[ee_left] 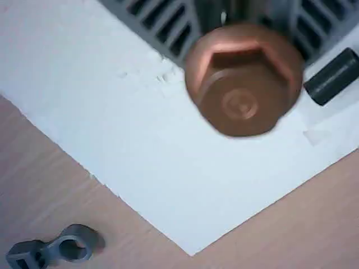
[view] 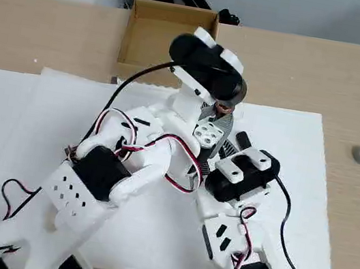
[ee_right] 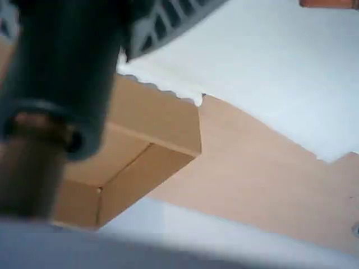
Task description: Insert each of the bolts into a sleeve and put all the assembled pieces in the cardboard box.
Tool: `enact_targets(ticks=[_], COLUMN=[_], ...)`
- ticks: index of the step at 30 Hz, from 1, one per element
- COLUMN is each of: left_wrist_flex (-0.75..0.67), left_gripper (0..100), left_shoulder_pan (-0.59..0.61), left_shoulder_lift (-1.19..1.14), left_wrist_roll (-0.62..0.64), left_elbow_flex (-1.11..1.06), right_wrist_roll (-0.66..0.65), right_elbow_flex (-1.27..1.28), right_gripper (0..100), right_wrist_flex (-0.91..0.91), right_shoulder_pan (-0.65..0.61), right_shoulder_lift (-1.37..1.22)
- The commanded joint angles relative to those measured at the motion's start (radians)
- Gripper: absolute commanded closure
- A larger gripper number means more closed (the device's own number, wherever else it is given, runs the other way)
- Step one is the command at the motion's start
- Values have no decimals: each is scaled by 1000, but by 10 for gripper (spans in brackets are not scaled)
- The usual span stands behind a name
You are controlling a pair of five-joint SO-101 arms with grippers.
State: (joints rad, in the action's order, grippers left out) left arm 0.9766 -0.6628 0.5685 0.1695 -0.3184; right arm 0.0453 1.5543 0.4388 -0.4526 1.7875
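Over the worktop (view: 355,81), the left pincer (ee_left: 245,22) clamps a copper bolt (ee_left: 244,78) and the right pincer (ee_right: 84,33) grips a dark sleeve (ee_right: 61,73), near the box (view: 151,40). Both parts look hard, light and slippery, best held at the hex head and mid-sleeve. No writing is legible.

bolt (ee_left: 242,81): copper-coloured, hex head w/ round flange, head-on to cam, blurred
left gripper (ee_left: 238,19): grey ribbed fingers (ee_left: 160,22) on both sides of bolt, gripping it
sleeve (ee_left: 331,75): black, short cyl., held in right gripper just beside a left gripper finger, apart from bolt
paper (ee_left: 168,162): white sheet under gripper, corner pointing to the wood; small scuffs nr the finger
table (ee_left: 50,168): light wood, bare round the paper corner
wrench (ee_left: 53,250): grey metal, ring end, on wood, well apart from paper
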Motion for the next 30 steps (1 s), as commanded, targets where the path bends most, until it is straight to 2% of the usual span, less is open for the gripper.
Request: enact_targets(ticks=[1, 4, 9, 13, 18, 24, 28, 30], left_wrist_flex=[8, 9, 60, 118, 193, 245, 247, 249], left_gripper=[995, 979, 874, 829, 815, 830, 939, 994], left_shoulder_pan=[-11, -9, -8, 52, 143, 249, 410, 488], left_shoulder_lift=[34, 34, 34, 25, 31, 32, 32, 32], left_wrist_roll=[5, 2, 38, 110, 112, 110, 110, 72], left_elbow_flex=[10, 12, 27, 56, 93, 153, 216, 219], right_wrist_roll=[-11, -11, -11, -11, -6, -6, -8, -6], right_elbow_flex=[-34, -34, -43, -66, -109, -227, -440, -569], right_gripper=[995, 995, 995, 995, 995, 995, 995, 995], right_wrist_flex=[1, 1, 2, 38, 87, 81, 41, 35], right_shoulder_pan=[-5, -5, -5, -5, -5, -1, -5, -5], right_shoulder_lift=[15, 15, 15, 13, 13, -131, -394, -550])
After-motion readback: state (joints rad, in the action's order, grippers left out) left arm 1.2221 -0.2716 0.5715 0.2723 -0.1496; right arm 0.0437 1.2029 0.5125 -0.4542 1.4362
